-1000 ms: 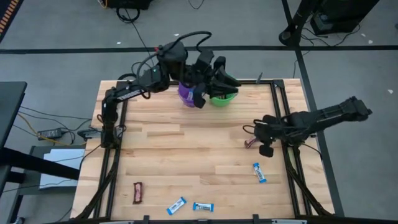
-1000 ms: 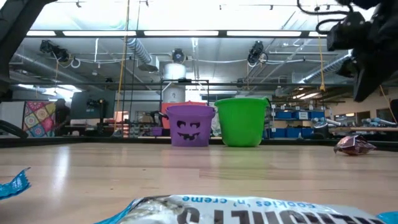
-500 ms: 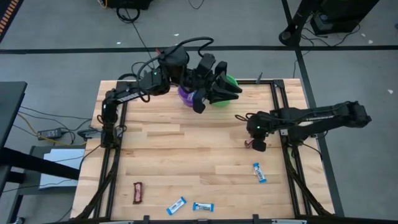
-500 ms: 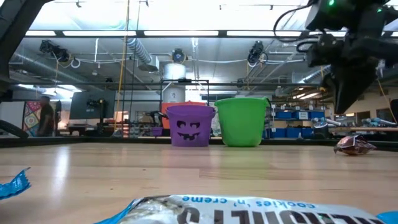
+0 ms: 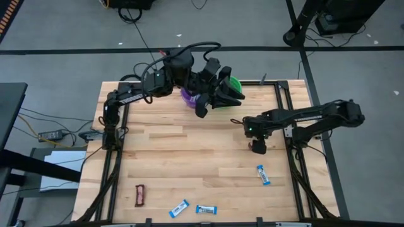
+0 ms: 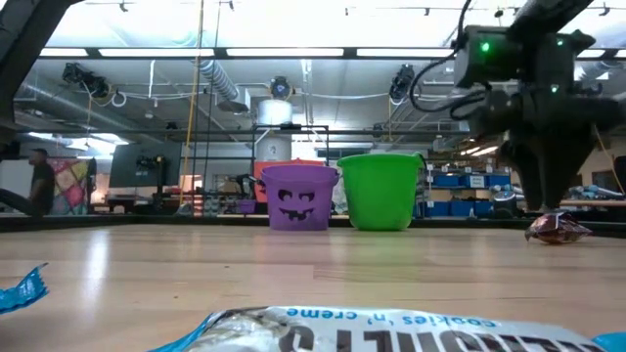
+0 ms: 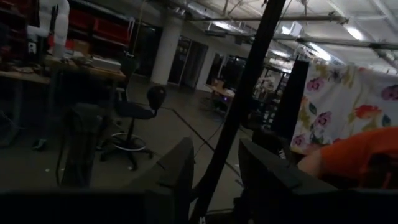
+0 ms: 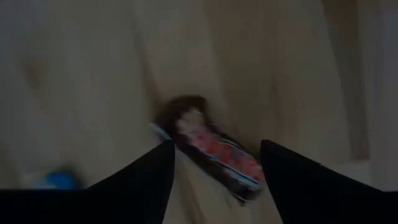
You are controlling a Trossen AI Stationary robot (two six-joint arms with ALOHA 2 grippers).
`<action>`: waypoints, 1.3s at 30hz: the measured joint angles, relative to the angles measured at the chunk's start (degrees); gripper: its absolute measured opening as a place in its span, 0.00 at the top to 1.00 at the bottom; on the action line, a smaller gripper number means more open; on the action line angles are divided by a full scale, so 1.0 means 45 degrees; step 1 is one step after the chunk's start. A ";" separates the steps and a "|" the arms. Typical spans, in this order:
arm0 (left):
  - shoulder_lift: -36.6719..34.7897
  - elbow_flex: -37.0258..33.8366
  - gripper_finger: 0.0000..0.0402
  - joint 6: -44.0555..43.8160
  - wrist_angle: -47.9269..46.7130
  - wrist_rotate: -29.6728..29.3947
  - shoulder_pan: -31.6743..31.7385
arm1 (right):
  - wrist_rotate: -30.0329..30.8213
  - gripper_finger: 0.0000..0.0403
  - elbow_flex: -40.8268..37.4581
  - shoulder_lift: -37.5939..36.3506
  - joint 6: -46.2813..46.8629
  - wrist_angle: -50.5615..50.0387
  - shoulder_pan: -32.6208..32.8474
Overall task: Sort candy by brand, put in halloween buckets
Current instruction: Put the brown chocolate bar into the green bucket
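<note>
A maroon-wrapped candy lies flat on the wooden table near its right edge; it also shows in the low view. My right gripper is open and points down right above it, one finger on either side, touching nothing. The gripper shows in the low view and in its own wrist view. The purple bucket and the green bucket stand side by side at the table's far edge. My left gripper hovers over them, open and empty.
A blue-and-white candy lies near the right gripper toward the near edge. Two more blue-and-white candies and a maroon one lie along the near edge. Dark rails run along the table's left and right sides.
My right gripper has moved toward the table's left and come down until it stands over the maroon candy, which has not moved. My left gripper has shifted a little toward the near edge above the buckets.
</note>
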 joint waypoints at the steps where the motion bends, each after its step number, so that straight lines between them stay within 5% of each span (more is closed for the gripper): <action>1: 0.0000 0.0000 0.67 0.0083 -0.0088 0.0005 0.0000 | 0.0264 0.38 0.0000 0.0210 0.0099 -0.0088 0.0000; 14: 0.0000 0.0000 0.67 0.0355 -0.0253 0.0000 -0.0019 | 0.0407 0.47 0.0010 0.2317 0.0316 -0.0605 0.0024; 22: 0.0000 0.0000 0.67 0.0389 -0.0244 0.0000 -0.0019 | 0.0307 0.94 0.0046 0.1650 0.0272 -0.0610 0.0024; 32: 0.0000 0.0000 0.67 0.0394 -0.0248 0.0000 -0.0019 | 0.0165 0.97 0.2272 -0.0094 0.1247 -0.0707 0.0029; 39: 0.0005 0.0000 0.67 0.0394 -0.0253 0.0136 0.0000 | -0.0630 0.97 0.5006 -0.2907 0.3352 0.1141 0.0400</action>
